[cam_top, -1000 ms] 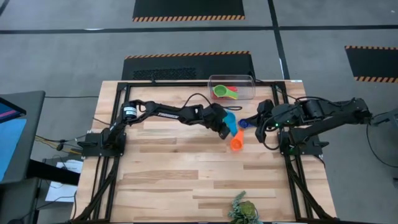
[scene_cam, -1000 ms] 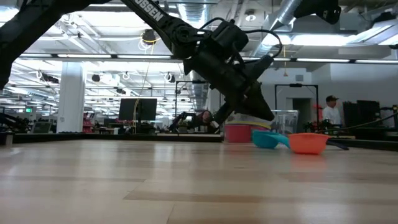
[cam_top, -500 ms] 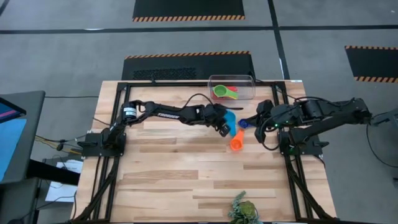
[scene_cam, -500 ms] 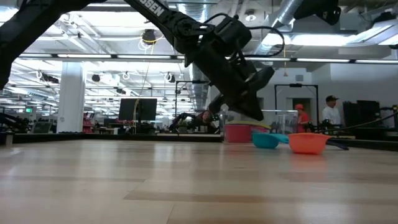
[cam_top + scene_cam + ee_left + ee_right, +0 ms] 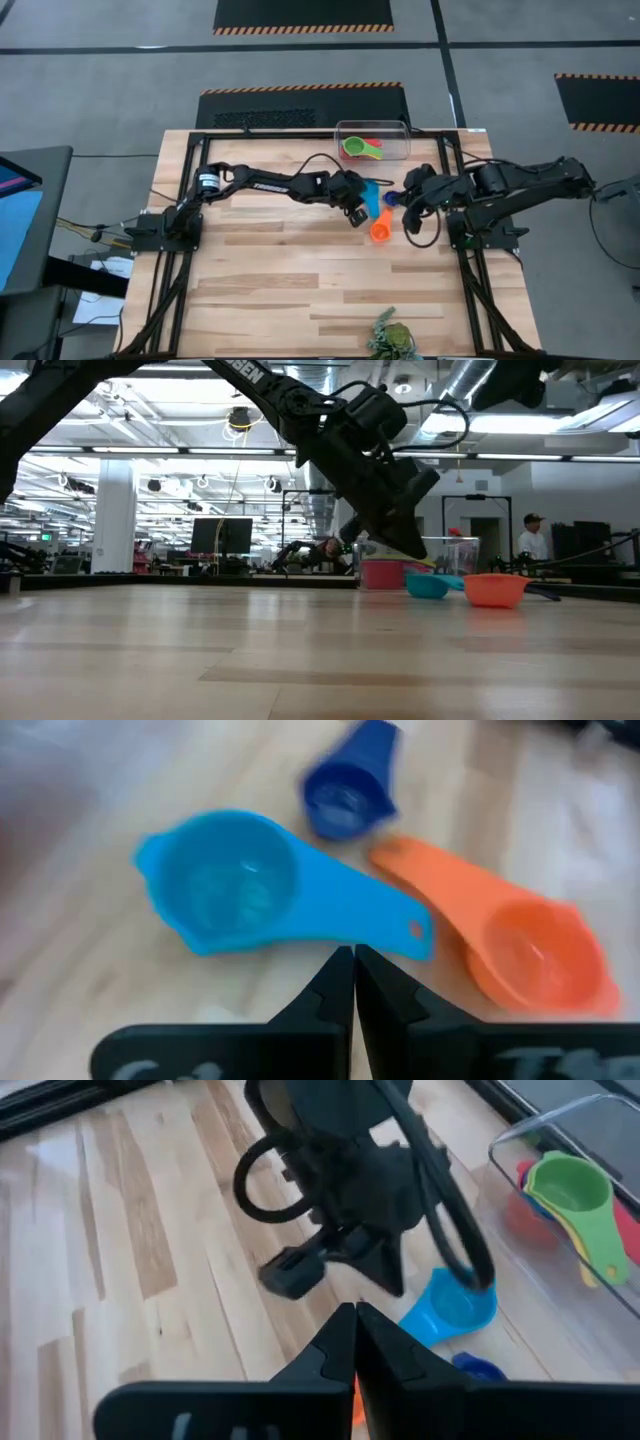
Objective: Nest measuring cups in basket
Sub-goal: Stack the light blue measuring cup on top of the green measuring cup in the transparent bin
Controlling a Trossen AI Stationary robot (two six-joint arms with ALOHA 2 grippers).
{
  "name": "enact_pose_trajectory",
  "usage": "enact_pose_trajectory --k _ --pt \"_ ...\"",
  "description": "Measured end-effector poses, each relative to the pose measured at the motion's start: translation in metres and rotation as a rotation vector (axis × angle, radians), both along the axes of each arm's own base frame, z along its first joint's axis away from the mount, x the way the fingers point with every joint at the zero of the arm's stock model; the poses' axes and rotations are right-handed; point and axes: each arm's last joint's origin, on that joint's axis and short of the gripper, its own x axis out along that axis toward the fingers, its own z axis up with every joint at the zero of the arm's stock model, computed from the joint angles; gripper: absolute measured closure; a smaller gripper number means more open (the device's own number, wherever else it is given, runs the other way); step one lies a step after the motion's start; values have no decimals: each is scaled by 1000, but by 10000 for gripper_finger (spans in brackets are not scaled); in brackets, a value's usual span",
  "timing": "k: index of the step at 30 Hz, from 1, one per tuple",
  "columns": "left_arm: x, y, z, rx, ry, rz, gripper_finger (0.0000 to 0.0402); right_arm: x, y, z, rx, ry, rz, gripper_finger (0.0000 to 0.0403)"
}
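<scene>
The orange cup [image 5: 380, 230] lies nearest on the table [image 5: 280, 280]; just beyond it the light blue cup [image 5: 371, 192], with the dark blue cup [image 5: 392, 196] to its right; each looks light, stiff and slippery, best pinched by its flat handle; left gripper [image 5: 356, 215] and right gripper [image 5: 408, 222] hover beside them, fingers pressed together, empty; farthest, the basket [image 5: 400, 130] holds nested cups.

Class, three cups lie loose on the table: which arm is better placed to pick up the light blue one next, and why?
Probably the left. Its shut hand hangs right beside the light blue cup, whose handle lies just ahead of its fingers. The right hand is nearer the dark blue cup.
</scene>
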Motion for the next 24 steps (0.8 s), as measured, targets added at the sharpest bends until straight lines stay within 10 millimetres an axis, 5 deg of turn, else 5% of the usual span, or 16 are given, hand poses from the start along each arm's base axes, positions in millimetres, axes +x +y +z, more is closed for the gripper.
enact_pose_trajectory --k 10,17,24 --pt "-34 -12 11 -78 315 9 401 20 -1 -14 -64 91 27 377" --pt "-66 -12 39 82 516 -52 401 41 -12 -29 -82 158 -43 377" --pt "-87 -8 43 129 684 -85 401 67 -32 -51 -35 198 -172 377"
